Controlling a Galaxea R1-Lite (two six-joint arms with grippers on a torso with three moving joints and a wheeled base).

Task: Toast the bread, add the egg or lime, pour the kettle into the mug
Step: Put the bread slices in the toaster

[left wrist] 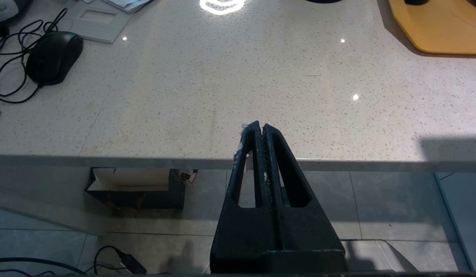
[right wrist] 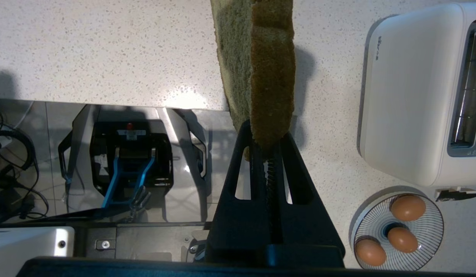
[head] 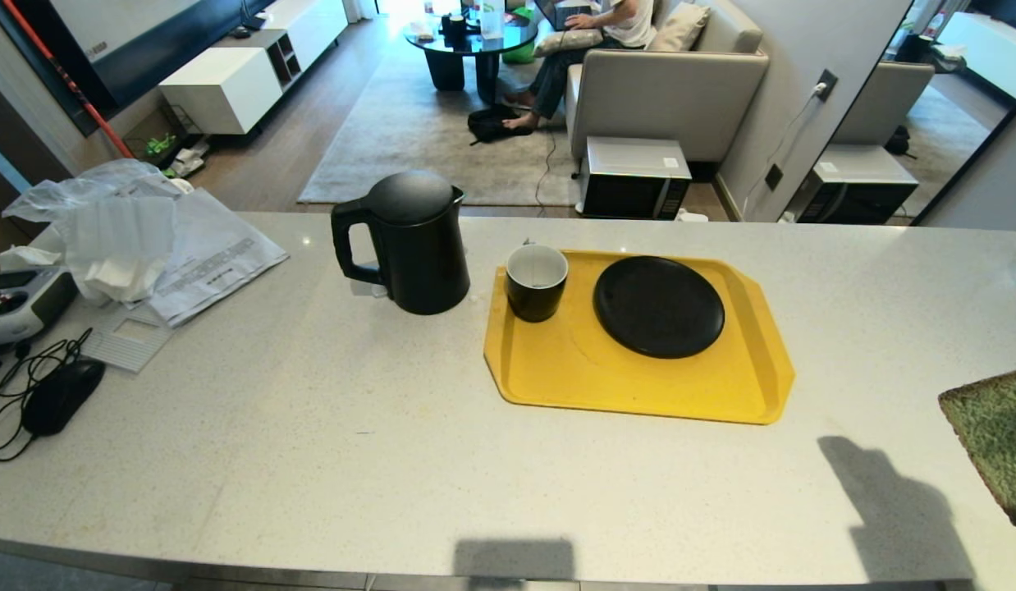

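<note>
**Over the counter's right end, bread pinched in the right gripper**

Above the pale speckled stone counter (head: pixel 327 460), at its right end, the right gripper (right wrist: pixel 269 148) has its two black fingers closed tight on the lower edge of a pale green bread slice with a thin tan crust (right wrist: pixel 257 65). The slice stands on edge, rising from the fingertips, and it is clear of the counter. In the head view only a corner of this bread (head: pixel 996 443) shows at the right border. A white two-slot plastic toaster (right wrist: pixel 418 92) stands on the counter beside the held slice, and just beside the toaster sits a small striped round bowl (right wrist: pixel 430 231) holding three brown eggs (right wrist: pixel 408 207).

Farther left on the counter, a matte black cylindrical kettle with an angular loop handle (head: pixel 409 242) stands upright, its handle turned to the left. Just to its right lies a yellow plastic tray (head: pixel 631 386). On the tray's far-left corner stands a small round mug, black outside and white inside (head: pixel 537 281), and beside it rests a flat black round plate (head: pixel 657 305).

At the near edge of the counter, the left gripper (left wrist: pixel 260 129) hangs idle with its black fingers pressed together and nothing between them. A black computer mouse with a cord (left wrist: pixel 53 57) lies on the counter's left end.
</note>
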